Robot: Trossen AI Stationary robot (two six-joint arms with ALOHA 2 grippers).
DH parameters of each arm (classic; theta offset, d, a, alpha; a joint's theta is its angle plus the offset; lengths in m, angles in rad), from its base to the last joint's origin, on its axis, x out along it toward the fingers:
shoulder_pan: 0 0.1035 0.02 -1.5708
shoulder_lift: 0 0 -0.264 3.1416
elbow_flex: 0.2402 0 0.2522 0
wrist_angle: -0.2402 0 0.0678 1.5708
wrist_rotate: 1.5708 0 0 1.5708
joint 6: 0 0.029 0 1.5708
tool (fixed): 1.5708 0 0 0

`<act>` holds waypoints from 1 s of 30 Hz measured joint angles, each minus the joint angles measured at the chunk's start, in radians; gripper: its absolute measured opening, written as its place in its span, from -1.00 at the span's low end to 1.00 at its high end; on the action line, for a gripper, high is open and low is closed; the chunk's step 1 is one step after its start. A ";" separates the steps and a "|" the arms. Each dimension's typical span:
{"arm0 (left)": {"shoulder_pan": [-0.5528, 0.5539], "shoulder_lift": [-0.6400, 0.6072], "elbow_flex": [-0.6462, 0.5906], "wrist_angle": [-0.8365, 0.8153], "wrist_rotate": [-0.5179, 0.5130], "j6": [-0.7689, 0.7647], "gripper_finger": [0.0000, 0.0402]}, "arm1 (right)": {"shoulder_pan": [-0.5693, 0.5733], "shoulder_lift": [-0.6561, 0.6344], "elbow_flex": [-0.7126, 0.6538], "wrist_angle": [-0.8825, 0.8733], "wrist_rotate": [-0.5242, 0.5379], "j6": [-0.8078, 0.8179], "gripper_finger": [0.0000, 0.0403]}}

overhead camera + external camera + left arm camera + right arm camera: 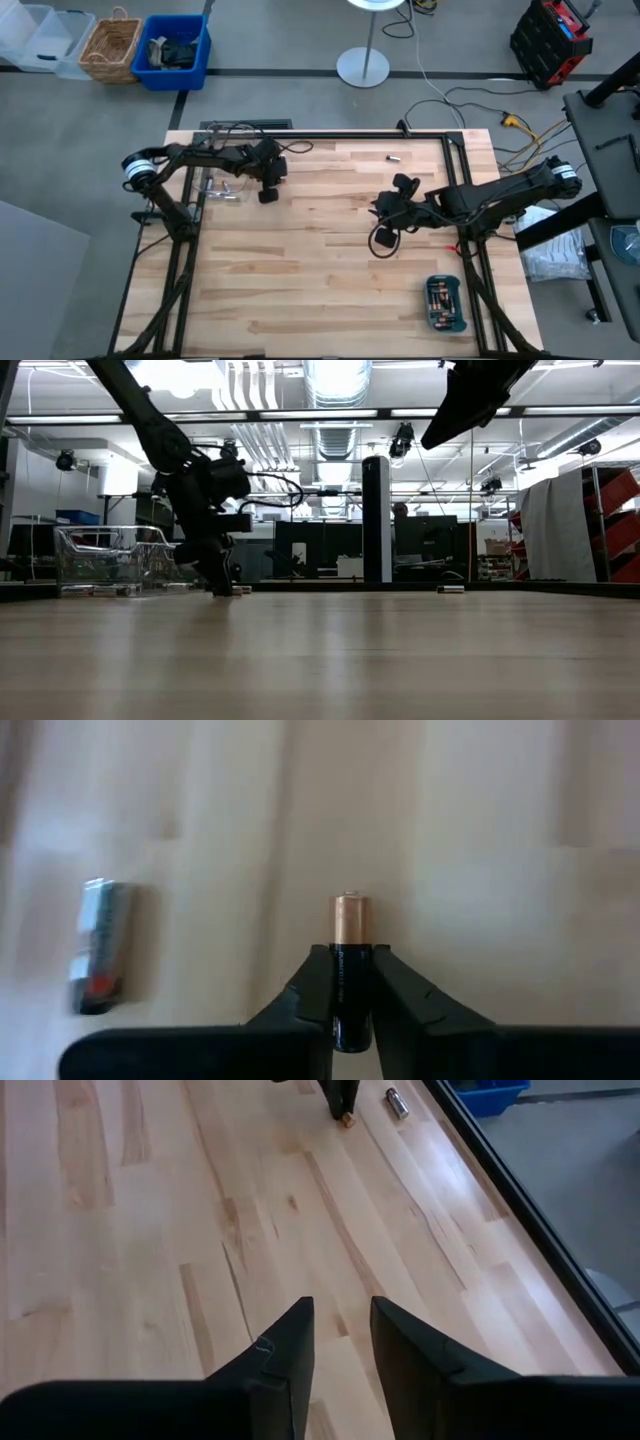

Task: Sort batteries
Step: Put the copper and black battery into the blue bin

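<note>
Batteries lie in several places, among them these: one copper-topped battery (pixel 349 965) is pinched between the left gripper (pixel 268 195) fingers, low over the table (pixel 300 290) near its far left corner; a loose battery (pixel 394 158) rests near the far edge; several more fill the teal tray (pixel 445 304) at the near right corner. Just beside the left gripper, a clear plastic box (pixel 222 186) sits against the left edge. The right gripper (pixel 385 238) hangs right of the table's centre, jaws parted and holding nothing. A small silvery object (pixel 100 946), too blurred to name, lies near the held battery.
</note>
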 joint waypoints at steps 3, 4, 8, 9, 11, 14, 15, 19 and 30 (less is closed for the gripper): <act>-0.045 -0.026 -0.003 -0.012 0.032 -0.021 -0.89 | 0.000 0.000 -0.025 0.050 0.000 -0.017 -0.58; -0.061 -0.034 -0.003 -0.006 0.039 -0.027 -0.89 | 0.000 0.000 -0.036 0.075 -0.001 -0.022 -0.59; -0.129 -0.067 -0.003 0.018 0.038 -0.056 -0.89 | 0.000 0.000 -0.081 0.162 -0.002 -0.046 -0.64; -0.149 -0.071 -0.003 0.029 0.039 -0.072 -0.89 | 0.000 0.000 -0.090 0.182 -0.002 -0.053 -0.65; -0.190 -0.078 -0.003 0.065 0.046 -0.110 -0.89 | 0.000 0.000 -0.110 0.234 -0.002 -0.078 -0.66; -0.257 -0.081 -0.002 0.119 0.044 -0.144 -0.89 | 0.000 0.000 -0.147 0.337 -0.003 -0.131 -0.65; -0.280 -0.081 -0.002 0.141 0.044 -0.149 -0.89 | 0.000 0.000 -0.158 0.373 -0.004 -0.153 -0.64; -0.366 -0.081 -0.002 0.258 0.043 -0.184 -0.89 | 0.002 0.006 -0.195 0.492 -0.009 -0.214 -0.59; -0.514 -0.082 0.001 0.568 -0.040 -0.207 -0.89 | 0.003 0.006 -0.277 0.731 -0.010 -0.290 -0.47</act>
